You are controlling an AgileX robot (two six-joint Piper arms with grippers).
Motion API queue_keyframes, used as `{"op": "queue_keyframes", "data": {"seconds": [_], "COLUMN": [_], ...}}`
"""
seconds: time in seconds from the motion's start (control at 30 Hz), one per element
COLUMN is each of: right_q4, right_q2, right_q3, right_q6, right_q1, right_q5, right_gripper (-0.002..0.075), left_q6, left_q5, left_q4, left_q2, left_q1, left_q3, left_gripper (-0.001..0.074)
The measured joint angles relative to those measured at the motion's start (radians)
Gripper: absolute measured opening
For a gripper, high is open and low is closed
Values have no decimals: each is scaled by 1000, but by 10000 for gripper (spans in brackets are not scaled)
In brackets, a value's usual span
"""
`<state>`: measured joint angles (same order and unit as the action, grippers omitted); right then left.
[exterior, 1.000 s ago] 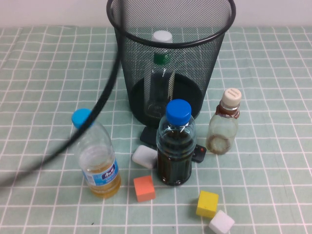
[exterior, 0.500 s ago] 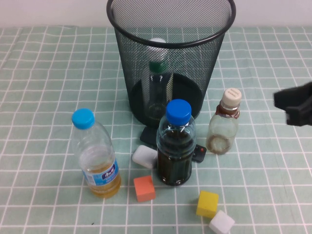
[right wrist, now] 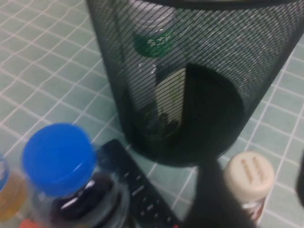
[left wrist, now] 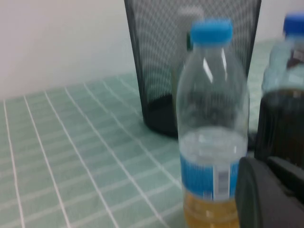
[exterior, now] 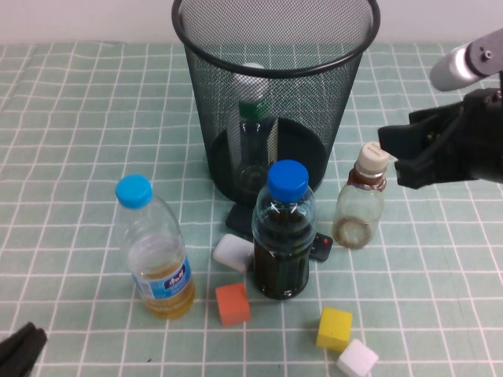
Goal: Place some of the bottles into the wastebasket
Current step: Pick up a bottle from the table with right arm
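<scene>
Cream-capped bottle (exterior: pixel 361 198) beside open right gripper (exterior: pixel 399 155); left gripper (exterior: pixel 20 351) low, state unclear.

My right gripper (exterior: pixel 398 154) reaches in from the right edge, arm raised above the surface, fingers (exterior: pixel 413 174) spread apart. My left gripper (exterior: pixel 20 350) sits low at the near left corner.

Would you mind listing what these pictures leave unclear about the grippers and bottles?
- Left gripper: cut off by the high view's bottom edge; fingers unreadable.
- Right gripper: open beside the cream-capped bottle, but contact with it is unclear.
- White-capped bottle: veiled by the wastebasket mesh.
- Black object behind the dark-liquid bottle: mostly hidden.
</scene>
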<state>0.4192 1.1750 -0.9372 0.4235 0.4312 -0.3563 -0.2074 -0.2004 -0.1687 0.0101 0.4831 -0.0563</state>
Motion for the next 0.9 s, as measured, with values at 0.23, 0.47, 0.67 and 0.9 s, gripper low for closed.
{"op": "queue_keyframes", "data": {"seconds": [0.23, 0.47, 0.67, 0.9], "right_q4": [0, 2, 21, 23], "right_q2": [129, 253, 320, 334], "right_q3": [0, 0, 0, -12], "right_q6": [19, 35, 37, 40], "right_q1": [1, 10, 12, 11], "right_q5": [119, 224, 238, 188], "right_gripper": [482, 494, 422, 291], "left_q6": [0, 0, 0, 0], "left_q5": [-12, -15, -15, -15], "left_q4": [0, 0, 0, 0], "left_q2": [0, 0, 0, 0], "left_q1": [0, 0, 0, 0], "left_q3": [81, 84, 84, 84], "left_gripper": [-4, -4, -4, -4]}}
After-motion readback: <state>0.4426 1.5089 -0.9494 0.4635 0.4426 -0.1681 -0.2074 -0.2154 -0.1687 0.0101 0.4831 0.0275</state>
